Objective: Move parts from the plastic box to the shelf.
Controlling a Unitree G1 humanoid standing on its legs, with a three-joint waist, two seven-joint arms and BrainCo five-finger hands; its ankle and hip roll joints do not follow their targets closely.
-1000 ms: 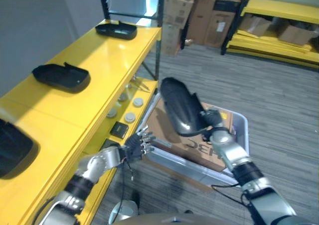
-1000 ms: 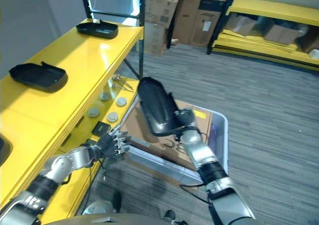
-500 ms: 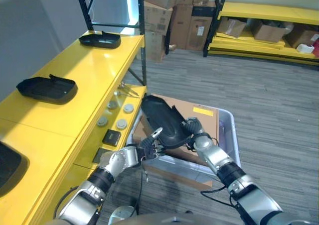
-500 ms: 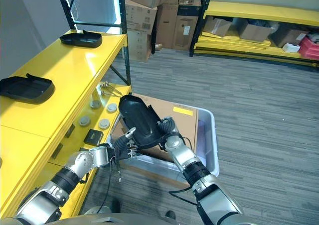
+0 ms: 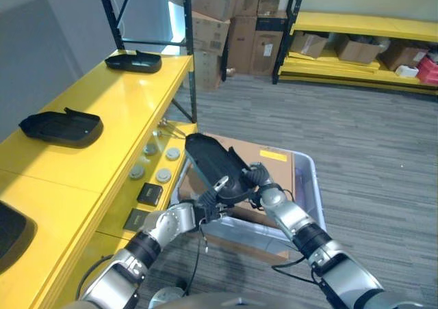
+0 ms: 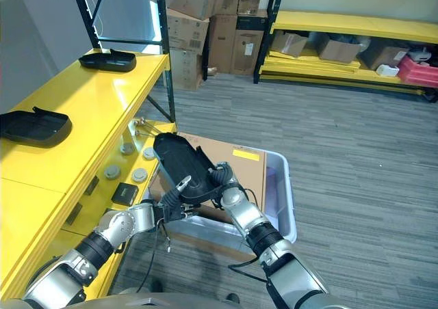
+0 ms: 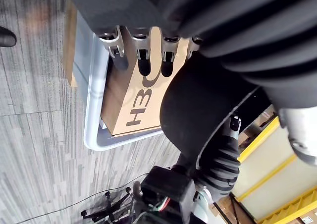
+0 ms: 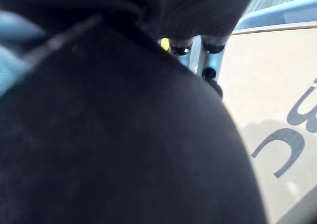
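R hand (image 5: 254, 177) curled round the near end of a long black part (image 5: 213, 163), gripping it; part is held over the plastic box (image 5: 309, 186), tilted, far end toward the shelf (image 5: 116, 111). In R wrist view the part's dark surface is pressed right up against the palm, fingertips (image 8: 210, 75) just past its edge.

L hand (image 5: 209, 201) comes up under the same part from the shelf side. Fingers straight-ish, thumb raised, tips at the part's underside; not wrapped round it. L wrist view: fingers (image 7: 143, 55) extended, w/ part just beside them and cardboard carton (image 7: 133, 100) beyond.

Box sits on grey carpet just beside shelf's lower level, w/ cardboard carton lying in it under the part.

Shelf top: two black trays (image 5: 61, 126), (image 5: 133, 62) well apart, a third at the near edge. Lower level: round caps (image 5: 163, 176), small black square piece (image 5: 149, 194).

Background: stacked cartons (image 5: 226, 22), second yellow rack (image 5: 356, 32).
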